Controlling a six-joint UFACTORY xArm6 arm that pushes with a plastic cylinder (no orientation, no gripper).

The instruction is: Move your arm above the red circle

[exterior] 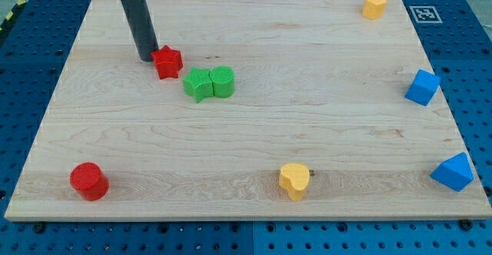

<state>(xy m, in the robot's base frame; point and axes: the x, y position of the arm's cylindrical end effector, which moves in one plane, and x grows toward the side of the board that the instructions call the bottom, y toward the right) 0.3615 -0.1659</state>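
My tip (146,57) is touching the red star (167,61), needing a clean swing toward the view's bottom, stopping just above the red circle (89,181); no claw showing, state unknowable.

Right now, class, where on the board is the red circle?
The red circle sits near the view's bottom-left corner of the wooden board, alone, far below my tip, which is beside the red star.
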